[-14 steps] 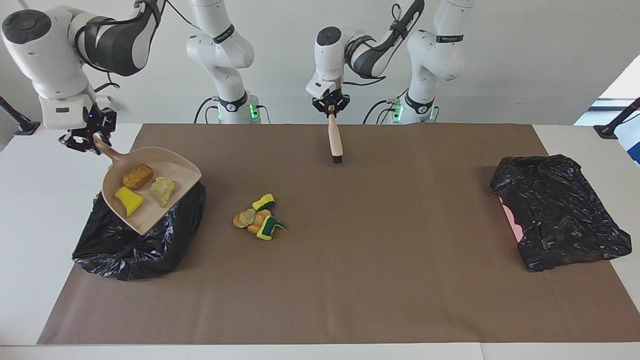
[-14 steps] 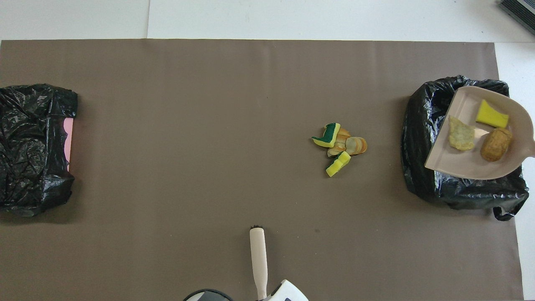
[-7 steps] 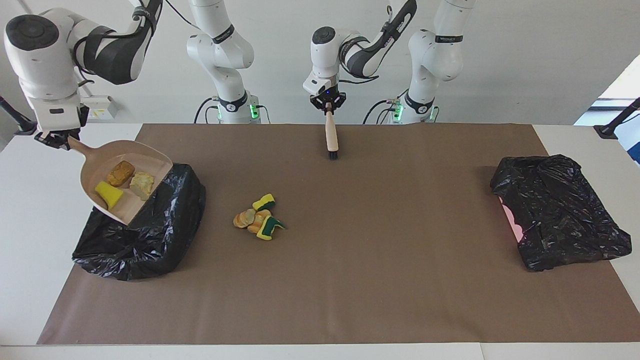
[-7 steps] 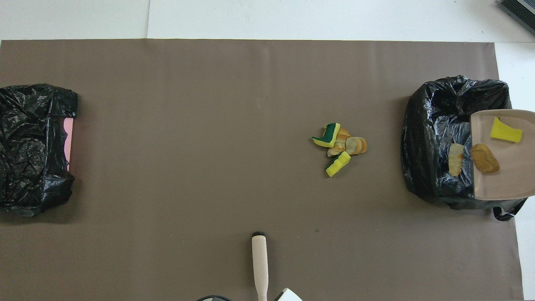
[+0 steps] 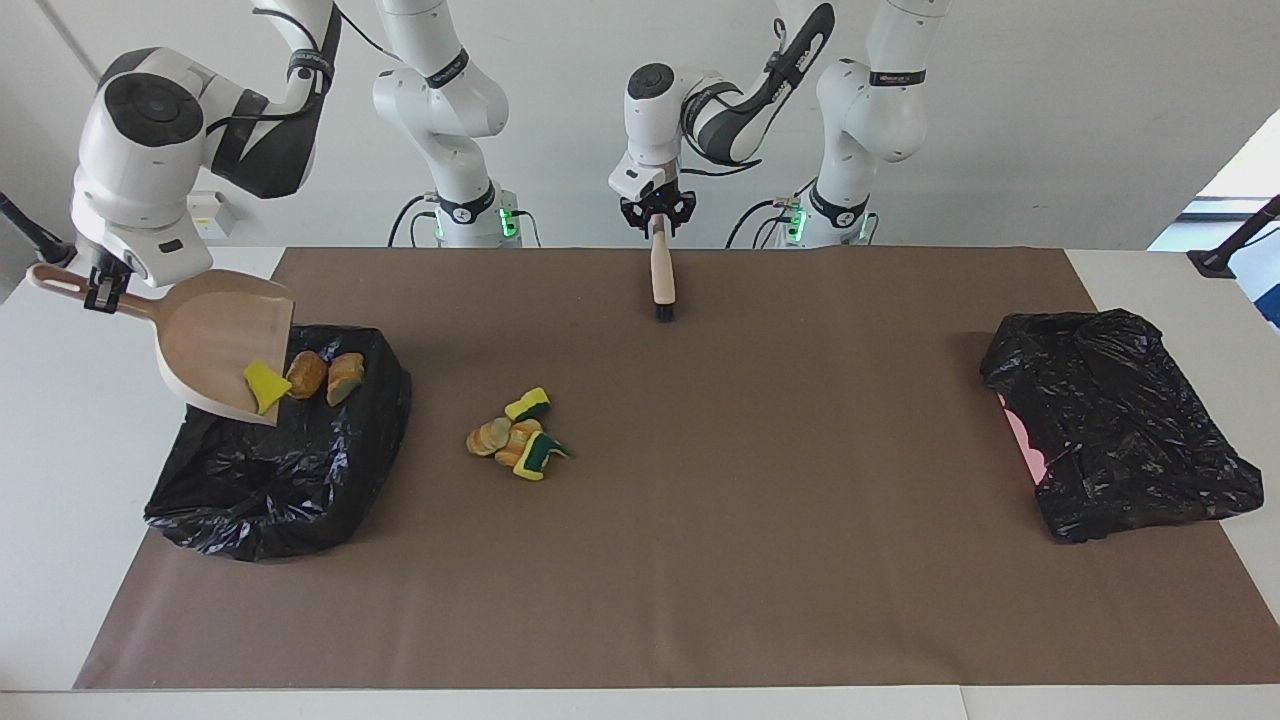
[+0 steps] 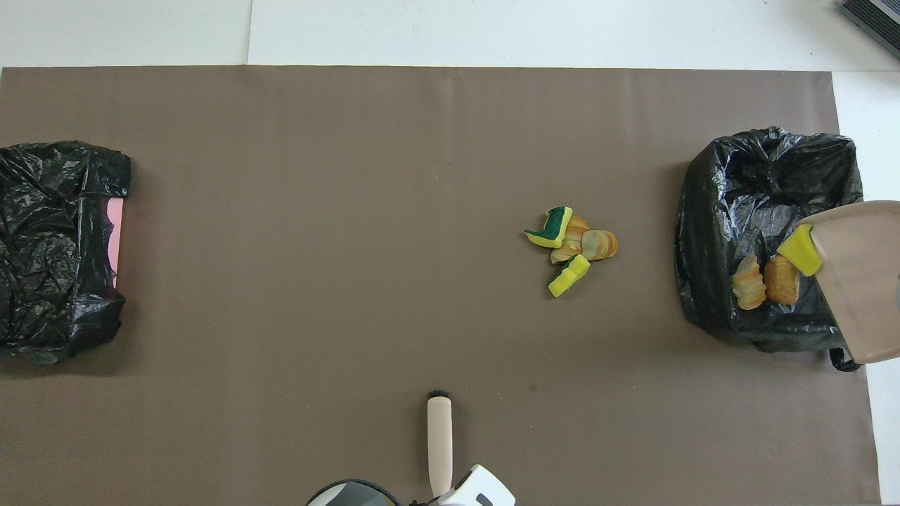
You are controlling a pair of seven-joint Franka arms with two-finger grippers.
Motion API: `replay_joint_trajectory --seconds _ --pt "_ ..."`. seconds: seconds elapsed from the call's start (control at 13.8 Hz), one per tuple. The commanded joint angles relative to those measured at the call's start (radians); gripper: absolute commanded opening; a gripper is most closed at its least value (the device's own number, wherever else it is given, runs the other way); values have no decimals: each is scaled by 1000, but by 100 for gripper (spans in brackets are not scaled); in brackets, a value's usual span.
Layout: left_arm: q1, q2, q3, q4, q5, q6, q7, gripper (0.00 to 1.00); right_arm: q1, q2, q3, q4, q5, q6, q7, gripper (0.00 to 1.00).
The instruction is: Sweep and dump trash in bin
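Observation:
My right gripper [image 5: 100, 288] is shut on the handle of the beige dustpan [image 5: 215, 335], which is tipped steeply over the black-bagged bin [image 5: 280, 470] at the right arm's end of the table. A yellow chunk [image 5: 265, 385] sits at the pan's lip. Two tan chunks [image 5: 325, 374] lie in the bin's mouth. A small pile of trash [image 5: 515, 440] rests on the brown mat beside the bin. My left gripper [image 5: 657, 222] is opening around the brush [image 5: 660, 275], whose bristles point down at the mat close to the robots.
A second black bag with a pink edge [image 5: 1120, 440] lies at the left arm's end of the table. The brown mat [image 5: 760, 520] covers most of the white table. In the overhead view the dustpan [image 6: 861, 281] hangs over the bin [image 6: 745, 197].
The right arm has swung the dustpan from lying flat to steeply tipped. The three chunks slid down it, and two dropped into the bin. The left gripper and brush shifted only slightly.

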Motion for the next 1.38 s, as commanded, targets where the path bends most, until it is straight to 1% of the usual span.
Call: replay_joint_trajectory --seconds 0.0,0.07,0.22,0.36,0.43,0.51,0.58,0.72,0.94,1.09,1.16,1.23,1.3 --pt "120 7 0 142 15 -163 167 96 34 -66 4 -10 -54 -28 -53 0" --pt "162 8 0 185 42 -192 204 99 49 -89 5 -7 -55 -72 -44 0" --pt "243 9 0 247 117 -212 260 100 77 -133 11 -4 -36 -181 24 0" --pt "349 8 0 302 130 -229 381 100 147 -150 27 -1 -6 -310 123 0" --pt "421 3 0 346 130 -248 457 100 184 -153 46 2 11 -361 184 0" --pt "485 7 0 407 131 -290 534 100 206 -156 63 2 36 -382 233 0" --pt "536 9 0 469 130 -342 629 100 215 -158 83 4 77 -387 274 0" --pt "650 18 0 559 130 -407 799 100 215 -158 129 5 171 -393 369 0" --pt "766 20 0 671 133 -496 909 100 215 -158 181 17 370 -386 602 0" --pt "834 20 2 759 131 -577 1025 100 215 -158 224 21 535 -357 829 0" --pt "871 23 2 797 133 -609 1060 100 215 -158 248 21 589 -343 943 0" --pt "901 37 2 836 131 -652 1088 100 215 -155 264 19 666 -328 1080 0" --pt "909 66 6 888 130 -697 1113 100 226 -146 271 19 736 -309 1218 0"
